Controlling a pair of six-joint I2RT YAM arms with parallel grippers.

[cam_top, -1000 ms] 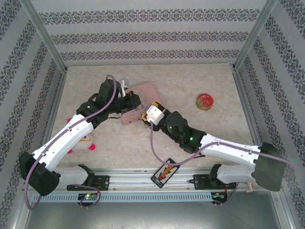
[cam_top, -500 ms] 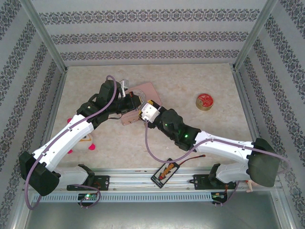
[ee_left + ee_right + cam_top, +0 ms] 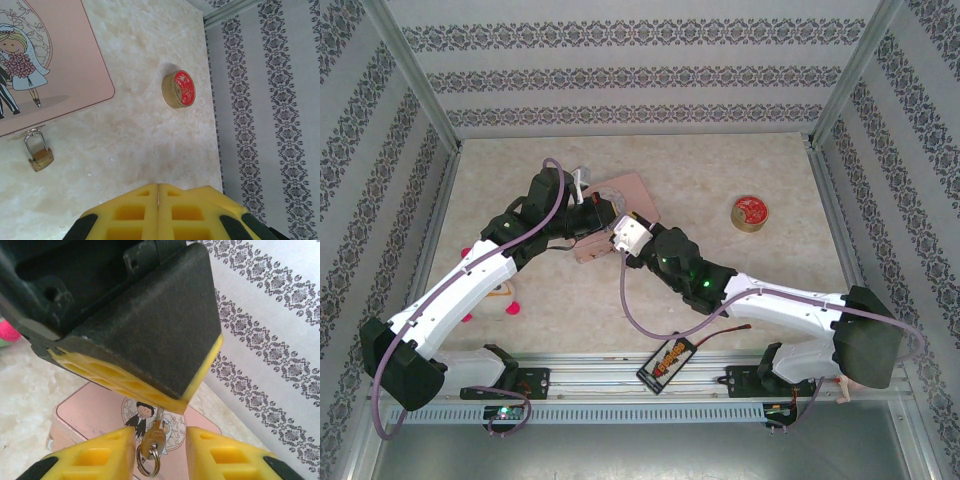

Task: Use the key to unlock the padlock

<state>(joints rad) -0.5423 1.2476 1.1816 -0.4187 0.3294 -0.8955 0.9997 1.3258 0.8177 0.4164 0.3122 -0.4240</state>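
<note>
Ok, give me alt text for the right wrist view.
A key hangs pinched in the shut left hand, its ring between the fingers of the open right hand. Behind lies a pink tin with a cartoon bride and groom.

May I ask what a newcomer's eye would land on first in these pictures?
Mid-table, the left gripper pinches the key, which dangles between the open fingers of the right gripper, over the pink tin. The brass padlock lies by that tin's edge; a red-lidded round tin sits apart.
</note>
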